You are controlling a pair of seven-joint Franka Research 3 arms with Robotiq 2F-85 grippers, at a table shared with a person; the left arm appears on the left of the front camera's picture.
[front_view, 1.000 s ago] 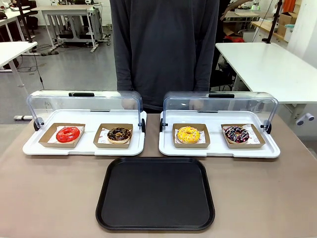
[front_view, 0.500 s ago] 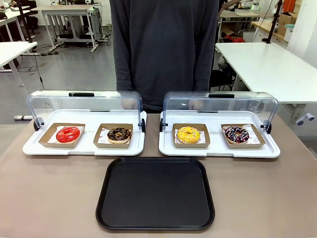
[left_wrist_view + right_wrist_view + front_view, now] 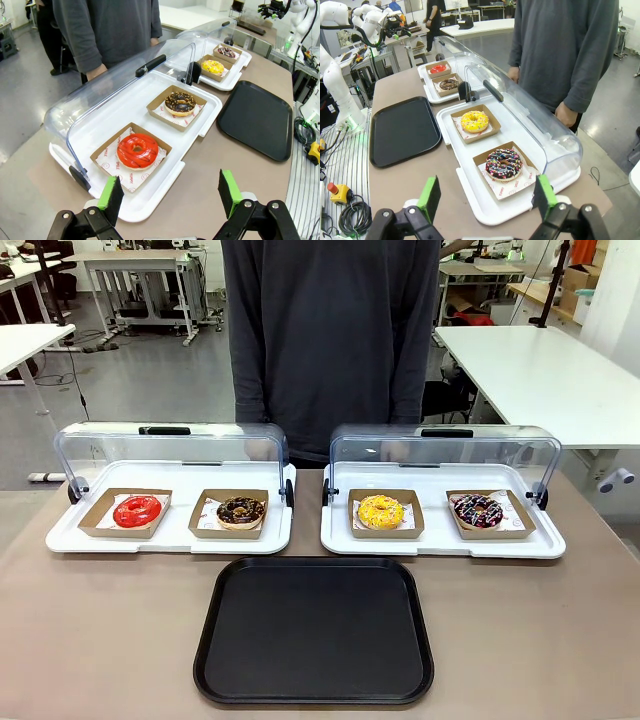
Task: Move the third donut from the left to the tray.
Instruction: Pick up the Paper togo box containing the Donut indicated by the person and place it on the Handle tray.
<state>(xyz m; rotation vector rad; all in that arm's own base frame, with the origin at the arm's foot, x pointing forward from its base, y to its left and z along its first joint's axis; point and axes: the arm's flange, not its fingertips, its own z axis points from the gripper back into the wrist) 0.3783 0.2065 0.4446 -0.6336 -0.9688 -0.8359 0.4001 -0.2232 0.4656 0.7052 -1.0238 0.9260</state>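
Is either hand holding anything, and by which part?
Nothing. The left hand and right hand are both open and empty; the yellow donut lies untouched.

Front view: fixed, robot's side, facing person [image 3: 330, 340] across table [image 3: 100, 640]. Left wrist view: behind left gripper [image 3: 169, 192], angled down, red donut [image 3: 137, 150] close ahead. Right wrist view: behind right gripper [image 3: 486, 196], sprinkled chocolate donut [image 3: 504, 164] close ahead. Shared by all views: tray [image 3: 255, 125], third donut [image 3: 474, 121], farther beyond each gripper.

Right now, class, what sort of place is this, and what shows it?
Likely a robotics lab staging a bakery counter: an emergency-stop button, white workbenches, and donuts in lidded display trays.
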